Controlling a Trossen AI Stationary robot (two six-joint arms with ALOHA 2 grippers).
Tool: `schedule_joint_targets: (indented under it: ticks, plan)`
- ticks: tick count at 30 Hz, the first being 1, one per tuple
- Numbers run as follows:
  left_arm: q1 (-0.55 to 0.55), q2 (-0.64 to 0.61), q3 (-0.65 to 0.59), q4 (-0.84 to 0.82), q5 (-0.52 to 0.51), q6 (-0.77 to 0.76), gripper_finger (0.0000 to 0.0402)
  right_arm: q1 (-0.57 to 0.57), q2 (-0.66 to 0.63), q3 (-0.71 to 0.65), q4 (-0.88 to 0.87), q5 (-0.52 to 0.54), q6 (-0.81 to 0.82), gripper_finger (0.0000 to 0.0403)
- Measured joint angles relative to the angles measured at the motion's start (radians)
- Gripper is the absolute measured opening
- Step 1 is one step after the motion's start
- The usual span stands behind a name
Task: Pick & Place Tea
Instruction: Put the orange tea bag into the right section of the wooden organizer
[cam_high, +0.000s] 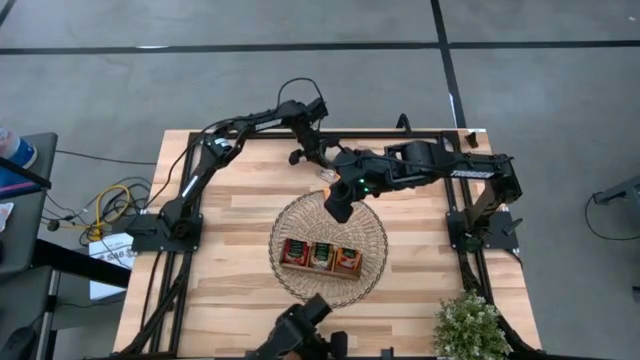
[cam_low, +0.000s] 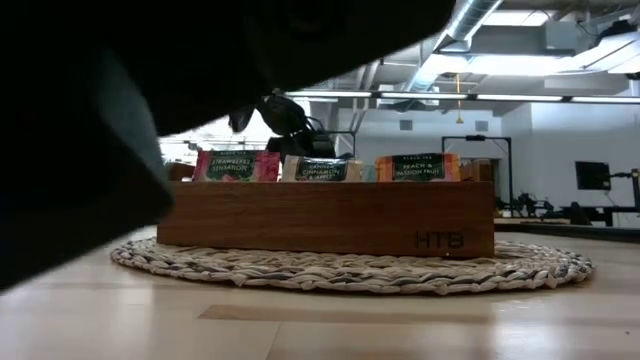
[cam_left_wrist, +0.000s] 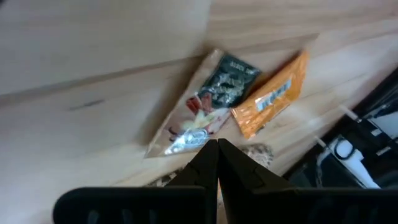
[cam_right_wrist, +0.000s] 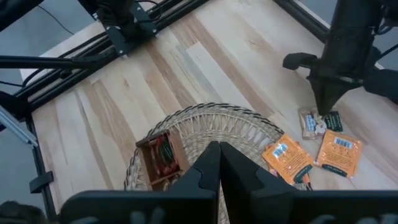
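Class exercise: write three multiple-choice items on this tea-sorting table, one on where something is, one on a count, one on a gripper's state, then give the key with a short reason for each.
1. Where does the wooden tray stand?
A. on the round wicker mat
B. on bare table beside the plant
C. under the left arm's base

2. How many loose sachets lie on the table by the mat in the right wrist view?
A. one
B. three
C. six

3. How are the left gripper fingers?
A. wide open
B. shut, above the pale sachet
C. shut on the tray

Key: 1 A, the mat rings the tray; 2 B, two orange sachets and the pale one show; 3 B, its fingertips meet with nothing between them.
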Motion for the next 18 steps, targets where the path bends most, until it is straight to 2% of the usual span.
schedule_joint_targets:
  ticks: [5,8,12,15,18]
  plan:
    - [0.013,0.033,0.04,-0.059,0.102,-0.007,0.0,0.015,0.0,0.0,0.0,0.012,0.0,0.0]
    - [0.014,0.037,0.044,-0.043,0.11,-0.047,0.0,0.015,0.0,0.0,0.0,0.027,-0.001,0.0]
    - [0.018,0.037,0.046,-0.011,0.087,-0.065,0.0,0.015,0.0,0.0,0.0,0.033,-0.023,0.0]
    - [0.022,0.037,0.046,-0.03,-0.015,-0.026,0.0,0.015,0.0,0.0,0.0,0.033,-0.027,0.0]
    - [0.032,0.037,0.046,-0.054,-0.061,0.004,0.0,0.019,0.0,0.0,0.0,0.034,-0.028,0.0]
